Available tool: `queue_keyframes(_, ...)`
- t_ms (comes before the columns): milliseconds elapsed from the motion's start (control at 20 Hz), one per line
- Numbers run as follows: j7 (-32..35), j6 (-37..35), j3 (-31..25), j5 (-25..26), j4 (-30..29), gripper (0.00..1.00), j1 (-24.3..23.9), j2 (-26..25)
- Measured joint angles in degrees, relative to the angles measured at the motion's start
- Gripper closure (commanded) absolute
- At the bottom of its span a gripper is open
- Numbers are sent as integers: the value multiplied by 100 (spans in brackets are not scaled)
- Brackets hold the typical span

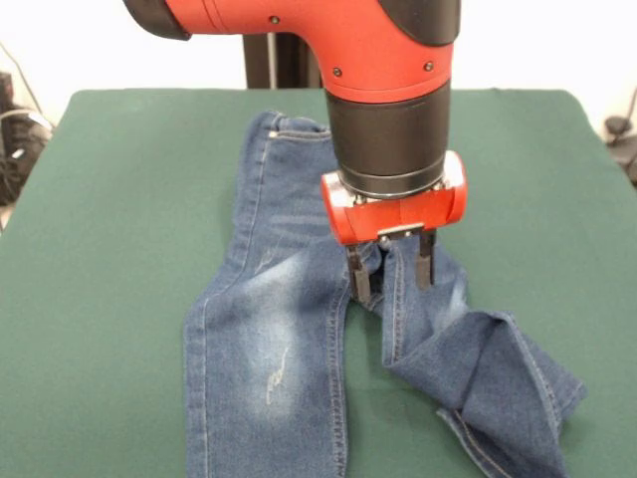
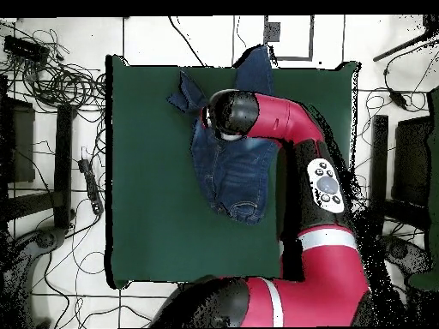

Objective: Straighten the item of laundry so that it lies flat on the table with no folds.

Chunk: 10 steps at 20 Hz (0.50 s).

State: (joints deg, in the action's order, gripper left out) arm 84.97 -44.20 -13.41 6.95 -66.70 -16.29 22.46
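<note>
The item of laundry, small blue jeans [image 1: 264, 329], lies on the green table [image 1: 109, 199] with its waistband at the far side. One leg runs straight and flat toward the near edge. The other leg [image 1: 498, 368] swings out to the right, twisted and folded over itself. My gripper [image 1: 390, 271] points straight down at the crotch, open, both fingertips [image 1: 356, 279] a little above the denim with nothing between them. In the overhead view the jeans [image 2: 227, 167] show partly, and the arm's wrist [image 2: 231, 113] hides the gripper.
The red arm [image 2: 317, 171] reaches over the table's right side in the overhead view. Tangled cables [image 2: 51, 77] and black stands lie on the floor around the table [image 2: 146, 188]. The straight leg runs to the table's edge [image 2: 257, 68].
</note>
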Motion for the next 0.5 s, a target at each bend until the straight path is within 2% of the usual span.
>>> queue_keyframes(150, 0, 286, 71, 48, -35, 0, 11, 61)
queue_keyframes(250, 1, 827, 195, 108, -57, 0, 20, 149)
queue_keyframes(500, 1, 1566, 478, 138, -60, 0, 87, 293)
